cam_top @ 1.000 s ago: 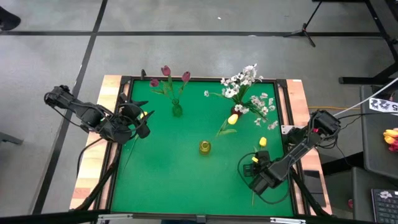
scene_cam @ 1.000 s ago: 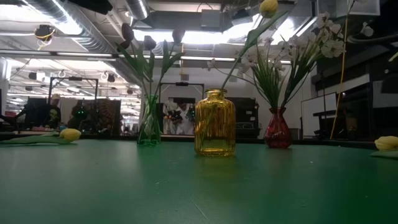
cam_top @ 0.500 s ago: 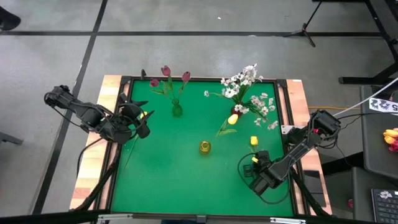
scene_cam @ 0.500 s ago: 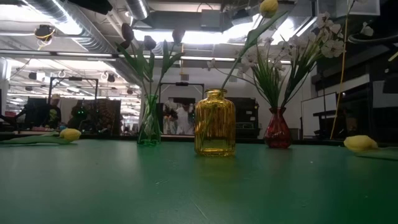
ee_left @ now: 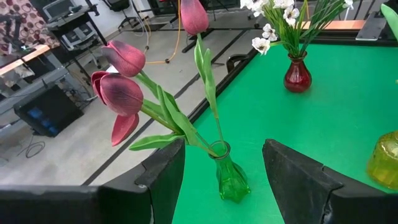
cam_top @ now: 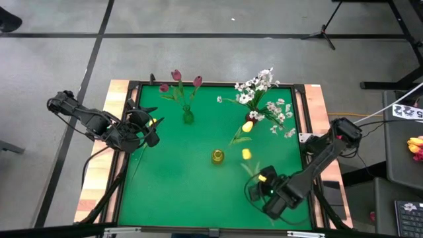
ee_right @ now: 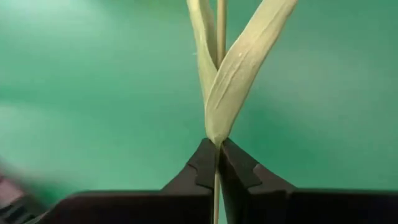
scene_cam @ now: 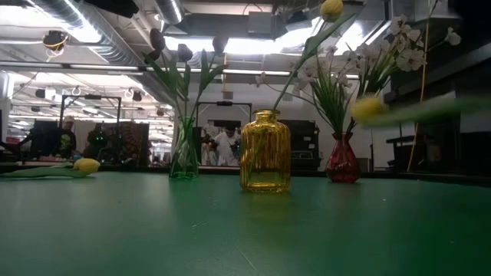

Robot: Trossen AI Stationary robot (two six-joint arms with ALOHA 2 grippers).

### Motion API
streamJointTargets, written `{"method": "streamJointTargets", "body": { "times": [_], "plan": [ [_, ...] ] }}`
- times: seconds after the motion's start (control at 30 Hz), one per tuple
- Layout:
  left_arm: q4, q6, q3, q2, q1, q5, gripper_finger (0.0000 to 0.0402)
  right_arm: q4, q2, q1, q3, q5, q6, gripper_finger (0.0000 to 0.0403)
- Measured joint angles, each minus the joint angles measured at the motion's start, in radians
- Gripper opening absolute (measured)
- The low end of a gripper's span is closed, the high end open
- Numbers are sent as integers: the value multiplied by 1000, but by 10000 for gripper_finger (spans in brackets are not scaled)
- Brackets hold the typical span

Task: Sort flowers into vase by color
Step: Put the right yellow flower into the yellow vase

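Note:
My right gripper (cam_top: 262,180) is shut on a yellow tulip (cam_top: 246,153) and holds it above the table, right of the yellow vase (cam_top: 217,156). In the low view the tulip's head (scene_cam: 368,107) hangs in the air, blurred. Another yellow tulip (cam_top: 247,125) stands in the yellow vase and leans to the far right. Maroon tulips (cam_top: 177,80) stand in the green vase (cam_top: 188,117), and white blossoms (cam_top: 261,99) in the red vase (scene_cam: 342,161). Another yellow tulip (scene_cam: 86,165) lies on the table at the left. My left gripper (cam_top: 149,125) waits open above it. My right gripper pinches the tulip's thin stem (ee_right: 217,151) between its two fingertips, just below where the two leaves (ee_right: 231,81) join it. The fingers slant down from the near right, and the stem runs on ahead of them. The tulip is lifted clear, about level, head toward the table's far side, slightly left.
The three vases stand across the far half of the table. The green mat (cam_top: 178,192) has a raised dark frame (cam_top: 125,158) around it. In the left wrist view the green vase (ee_left: 230,177) shows farther off, between my left gripper's open fingers.
My right gripper has risen from the table near its right edge and tipped. The yellow tulip first slid a little toward the left, then came up clear of the table. Its head has swung toward the yellow vase.

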Motion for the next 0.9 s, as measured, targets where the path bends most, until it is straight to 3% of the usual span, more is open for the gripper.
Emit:
{"method": "streamJointTargets", "body": {
  "times": [0.27,0.6,0.9],
  "plan": [
    [0,0,0,0,0,0,214,-1,-1,71,244,113,-236,3],
    [0,1,0,0,0,0,214,64,-2,52,361,615,-830,4],
    [0,1,0,0,0,0,214,105,-2,-79,359,889,-1148,5]
  ]
}}
